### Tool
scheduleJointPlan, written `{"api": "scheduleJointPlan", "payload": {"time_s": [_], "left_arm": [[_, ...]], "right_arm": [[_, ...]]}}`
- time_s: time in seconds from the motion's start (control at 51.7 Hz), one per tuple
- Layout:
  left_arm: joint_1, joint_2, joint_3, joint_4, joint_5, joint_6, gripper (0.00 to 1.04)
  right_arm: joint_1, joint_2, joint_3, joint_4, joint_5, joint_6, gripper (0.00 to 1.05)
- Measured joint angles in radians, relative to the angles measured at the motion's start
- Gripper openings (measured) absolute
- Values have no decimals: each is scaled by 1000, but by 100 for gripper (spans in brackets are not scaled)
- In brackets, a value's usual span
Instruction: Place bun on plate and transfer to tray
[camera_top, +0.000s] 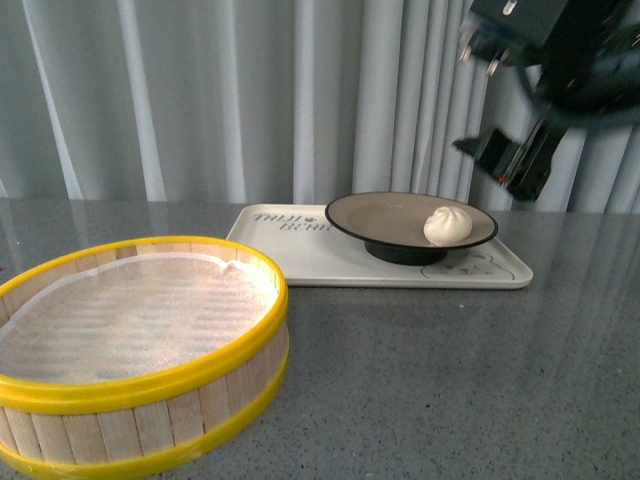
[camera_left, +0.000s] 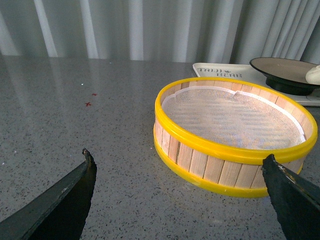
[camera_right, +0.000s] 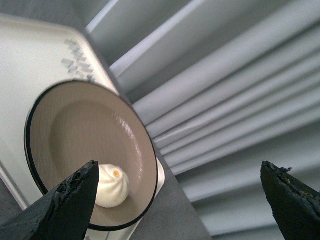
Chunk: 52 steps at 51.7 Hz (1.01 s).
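Note:
The white pleated bun (camera_top: 447, 225) sits on the right side of the taupe plate (camera_top: 380, 213), and the plate stands on the cream tray (camera_top: 300, 255). Up in the air above and to the right of the plate, my right gripper (camera_top: 505, 155) is open and empty. Its wrist view looks down on the bun (camera_right: 111, 186), the plate (camera_right: 85, 130) and the tray (camera_right: 35, 55), with the open right gripper (camera_right: 178, 165) off the plate's edge. My left gripper (camera_left: 177, 157) is open and empty, low over the table in front of the steamer basket.
A round wooden steamer basket (camera_top: 140, 340) with yellow rims and a white liner stands at the front left on the grey speckled table (camera_top: 450, 380). Pale curtains (camera_top: 200, 90) hang behind the table. Small red marks (camera_left: 88, 104) dot the tabletop.

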Motion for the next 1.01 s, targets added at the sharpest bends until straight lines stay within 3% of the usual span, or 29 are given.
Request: {"api": "scheduleJointPlan", "payload": {"time_s": [0.116, 0.29, 0.387, 0.503, 0.639, 0.716, 1.006], "left_arm": [[0, 0, 0, 0, 0, 0, 98], [0, 0, 0, 0, 0, 0, 98], [0, 0, 0, 0, 0, 0, 98], [0, 0, 0, 0, 0, 0, 98], [0, 0, 0, 0, 0, 0, 98], [0, 0, 0, 0, 0, 0, 98], [0, 0, 0, 0, 0, 0, 98]], "right_arm": [[0, -98, -21, 1, 17, 247, 96], [-2, -80, -38, 0, 39, 386, 96], [14, -130, -188, 149, 354, 671, 76], [-20, -282, -441, 278, 386, 877, 47], [-46, -402, -672, 362, 356, 926, 13], [-51, -446, -740, 382, 344, 928, 1], [-127, -630, -954, 406, 277, 933, 2]]}}
